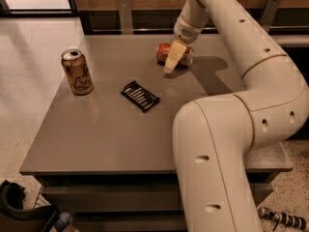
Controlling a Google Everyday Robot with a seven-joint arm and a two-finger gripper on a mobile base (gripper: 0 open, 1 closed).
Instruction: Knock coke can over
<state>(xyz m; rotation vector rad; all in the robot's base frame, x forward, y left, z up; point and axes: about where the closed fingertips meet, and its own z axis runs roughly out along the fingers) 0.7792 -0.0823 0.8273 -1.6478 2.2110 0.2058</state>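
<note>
our arm arcs from lower right to upper centre. the gripper [169, 66] slants down-left in front of the sideways-lying coke can [162, 52]. it is holding nothing, but we cannot tell how open it is.

Flat grey tabletop [96, 144] has three things on it: gold-brown soda can [77, 72] upright near the left edge, black flat packet [140, 96] mid-table, and an orange-red soda can [163, 52] on its side toward the back, cream gripper [169, 67] right over it.

The middle of the coke can [162, 52], far on the table [96, 129], is being covered by the gripper [171, 62] in front of it. The table's near right part is being hidden by the arm [217, 144], itself being cut off at the bottom.
</note>
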